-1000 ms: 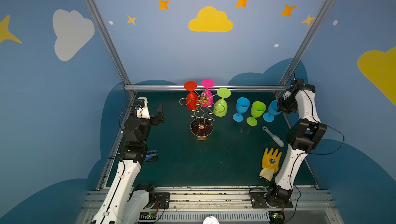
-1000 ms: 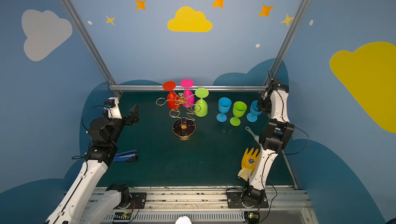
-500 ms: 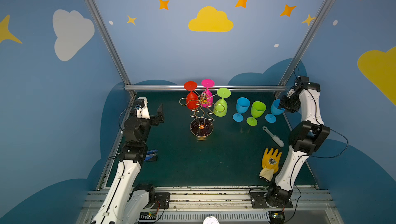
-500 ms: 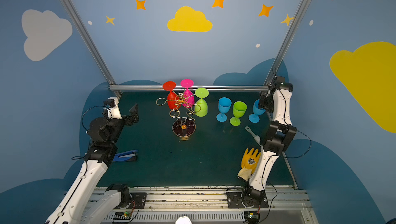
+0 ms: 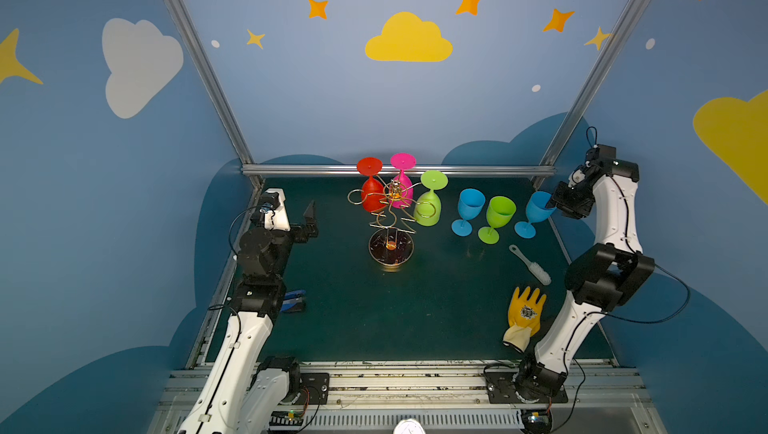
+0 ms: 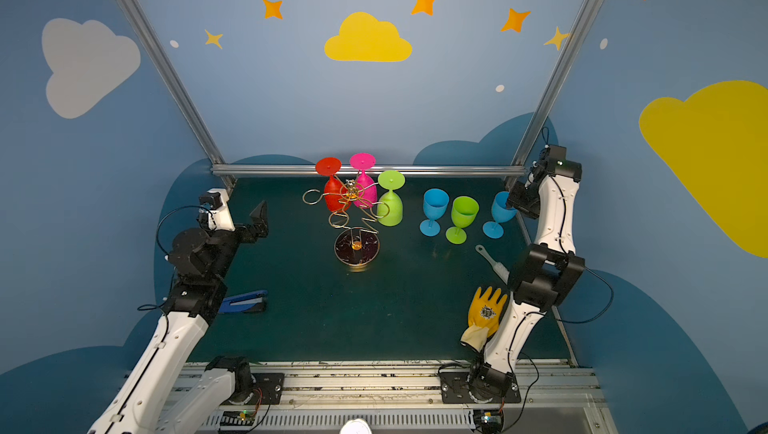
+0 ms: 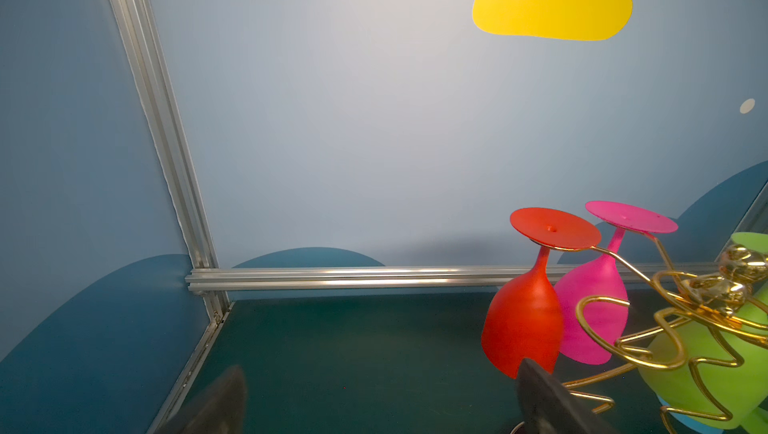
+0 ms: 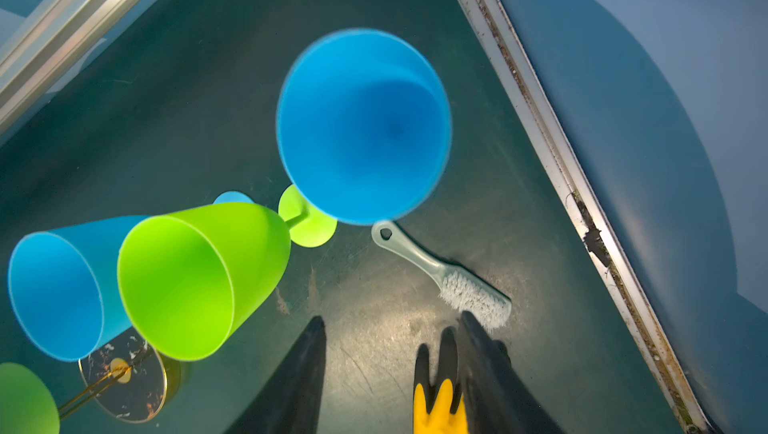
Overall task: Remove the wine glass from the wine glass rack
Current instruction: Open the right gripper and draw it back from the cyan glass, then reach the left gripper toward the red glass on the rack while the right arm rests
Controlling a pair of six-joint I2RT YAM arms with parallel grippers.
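While the red glass (image 5: 371, 199) hangs on the rack (image 5: 384, 251), glove (image 5: 524, 302) emblem illegible

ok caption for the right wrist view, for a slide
Open right end effector looking down on a blue glass, a green glass, a second blue glass and a small brush

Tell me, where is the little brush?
In both top views the small brush lies on the right side of the table, between the rightmost blue wine glass behind it and the yellow glove in front.
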